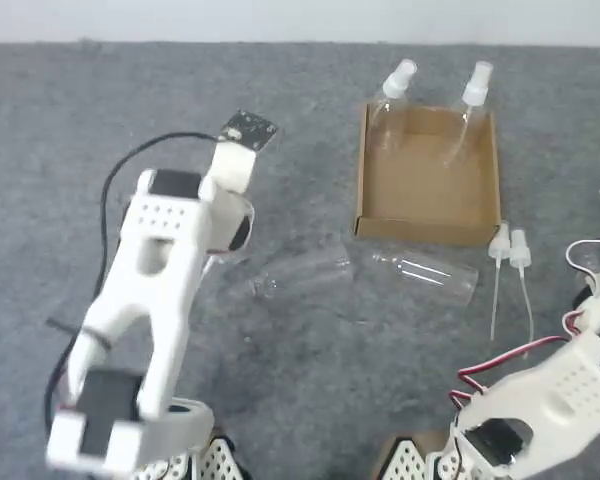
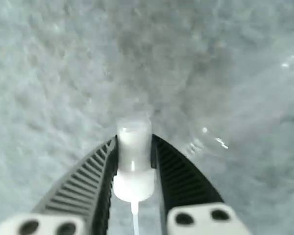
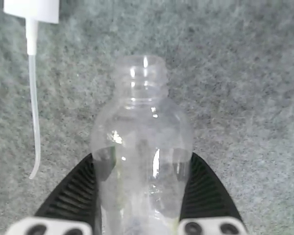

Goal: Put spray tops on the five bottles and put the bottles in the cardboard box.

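High view: near the desk's (image 1: 80,120) far edge, the cardboard box (image 1: 430,190) holds two capped bottles (image 1: 392,100); two uncapped bottles (image 1: 305,270) lie before it. Left wrist view: the left gripper (image 2: 134,141) is closed on a spray top (image 2: 134,166), probably for fitting. Right wrist view: the right gripper (image 3: 142,157) clamps a bare bottle (image 3: 142,132), neck free.

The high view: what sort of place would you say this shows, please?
Probably a robot lab bench: two white arms over a grey felt-covered table, with a cardboard box and loose spray tops staged.

There's mottled grey cloth (image 1: 60,120), a plain brown cardboard box (image 1: 427,228), clear bottles (image 1: 425,272), white spray tops (image 1: 510,245) (white arms (image 1: 155,290) too).
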You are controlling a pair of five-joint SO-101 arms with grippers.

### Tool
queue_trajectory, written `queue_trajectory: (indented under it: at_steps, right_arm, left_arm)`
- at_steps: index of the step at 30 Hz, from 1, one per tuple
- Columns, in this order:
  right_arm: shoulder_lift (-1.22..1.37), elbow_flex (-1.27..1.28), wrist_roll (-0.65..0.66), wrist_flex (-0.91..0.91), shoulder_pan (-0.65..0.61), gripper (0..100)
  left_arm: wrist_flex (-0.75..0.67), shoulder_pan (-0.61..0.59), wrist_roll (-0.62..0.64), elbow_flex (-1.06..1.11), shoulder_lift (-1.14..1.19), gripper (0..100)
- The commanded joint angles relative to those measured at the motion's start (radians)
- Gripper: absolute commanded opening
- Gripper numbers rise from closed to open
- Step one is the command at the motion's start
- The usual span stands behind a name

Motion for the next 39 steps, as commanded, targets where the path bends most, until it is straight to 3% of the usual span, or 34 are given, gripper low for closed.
queue_trajectory:
  at_steps: [1, 5, 14, 28, 34, 39]
  right_arm:
    - [-0.018, -0.026, 0.003, 0.008, -0.015, 7.1]
    - [-0.01, -0.025, 0.003, 0.007, -0.027, 7.7]
    - [0.039, -0.029, -0.025, 0.008, -0.067, 30.0]
    - [-0.067, -0.097, -0.087, 0.019, -0.171, 25.3]
    - [-0.01, -0.095, 0.012, 0.019, -0.148, 25.1]
    - [0.039, -0.1, 0.044, 0.008, -0.125, 15.1]
  left_arm:
    - [-0.057, 0.028, 0.094, 0.139, -0.261, 1]
    - [-0.123, 0.028, 0.13, 0.252, -0.31, 1]
    - [-0.305, 0.049, 0.152, 0.452, -0.307, 1]
    - [-0.354, 0.049, 0.152, 0.512, -0.307, 1]
    - [-0.354, 0.049, 0.152, 0.512, -0.301, 1]
    - [-0.354, 0.049, 0.152, 0.512, -0.301, 1]
